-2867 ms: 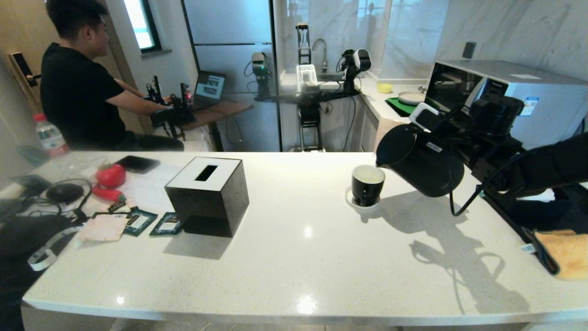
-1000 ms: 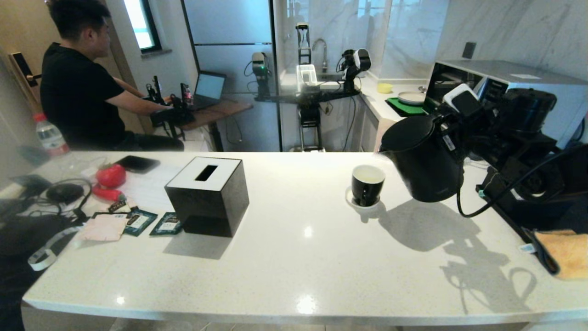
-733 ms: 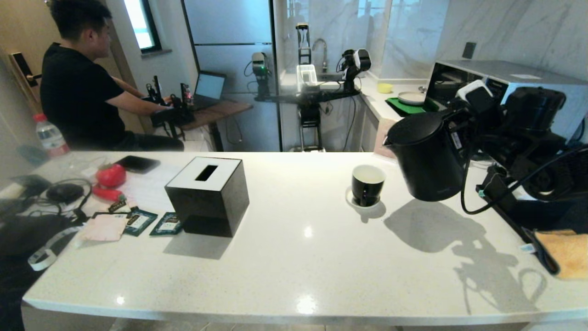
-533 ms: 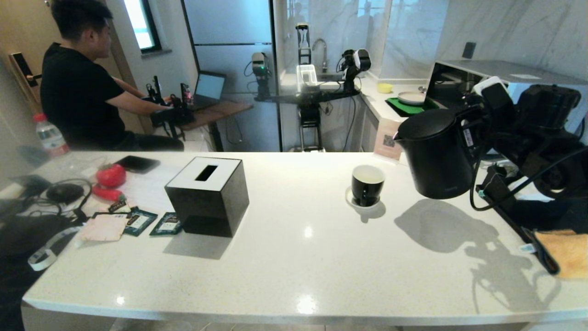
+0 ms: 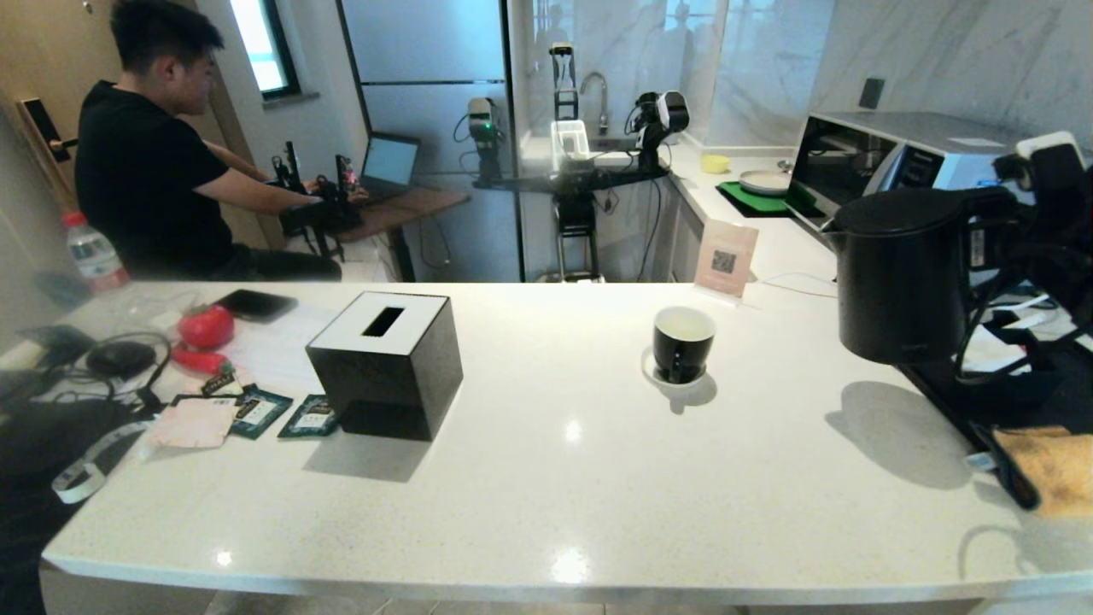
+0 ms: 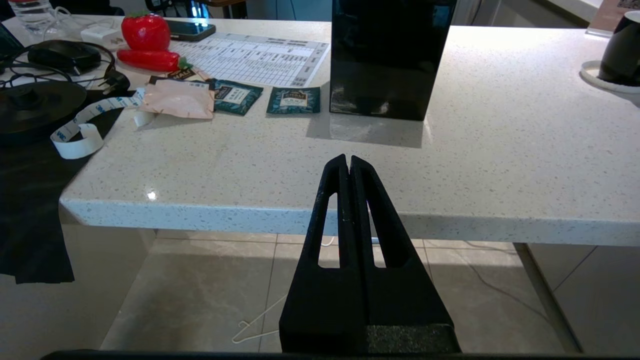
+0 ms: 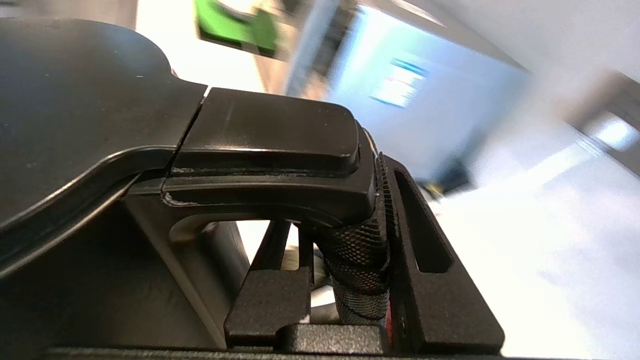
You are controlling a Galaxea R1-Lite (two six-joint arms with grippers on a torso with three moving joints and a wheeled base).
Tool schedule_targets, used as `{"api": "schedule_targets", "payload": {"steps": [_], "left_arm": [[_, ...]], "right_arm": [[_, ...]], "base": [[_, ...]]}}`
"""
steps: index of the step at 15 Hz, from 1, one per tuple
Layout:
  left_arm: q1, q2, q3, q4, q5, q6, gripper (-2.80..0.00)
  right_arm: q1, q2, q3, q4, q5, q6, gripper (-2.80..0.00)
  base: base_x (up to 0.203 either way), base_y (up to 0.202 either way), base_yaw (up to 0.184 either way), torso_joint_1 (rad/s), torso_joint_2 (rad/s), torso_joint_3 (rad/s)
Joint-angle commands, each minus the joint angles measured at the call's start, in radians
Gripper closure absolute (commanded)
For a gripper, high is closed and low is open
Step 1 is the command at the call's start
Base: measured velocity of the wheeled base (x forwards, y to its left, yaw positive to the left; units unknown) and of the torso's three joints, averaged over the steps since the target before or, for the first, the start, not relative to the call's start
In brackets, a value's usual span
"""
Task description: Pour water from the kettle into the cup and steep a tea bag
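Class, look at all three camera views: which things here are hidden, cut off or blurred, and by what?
- Water level in the cup: head view, the rim and viewing angle hide its depth.
- Kettle contents: every view, the closed lid covers them.
- Right gripper: head view, cut off by the picture's right edge.
- Room behind the kettle handle: right wrist view, blurred.
- Tea bag: left wrist view, one is partly covered by the pink packet.

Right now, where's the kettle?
In the head view the kettle hangs upright above the counter's right end, held by its handle in the right gripper, well right of the cup.
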State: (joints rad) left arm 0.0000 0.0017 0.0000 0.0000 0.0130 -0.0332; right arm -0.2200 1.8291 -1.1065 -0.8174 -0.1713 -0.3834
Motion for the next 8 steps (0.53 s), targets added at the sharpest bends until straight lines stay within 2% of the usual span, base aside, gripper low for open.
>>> {"api": "schedule_targets", "payload": {"steps": [1,3,8], "left_arm": [[0.000,0.001,0.000,0.000,0.001,-0.001,0.00],[0.000,0.001,0.000,-0.001,0.001,-0.001,0.00],[0.000,0.001,0.000,0.000,0.001,-0.001,0.00]], "right_arm": [[-0.078,-0.035,0.026,-0.005,0.000,0.019,0.00],[-0.137,-0.044,0.036,-0.007,0.000,0.035,0.00],[-0.262,-0.056,0.031,0.004,-0.002,0.149,0.00]], "base": [[0.000,0.000,0.000,0.000,0.00,0.000],[0.000,0.000,0.000,0.000,0.00,0.000],[0.000,0.000,0.000,0.000,0.00,0.000]]}}
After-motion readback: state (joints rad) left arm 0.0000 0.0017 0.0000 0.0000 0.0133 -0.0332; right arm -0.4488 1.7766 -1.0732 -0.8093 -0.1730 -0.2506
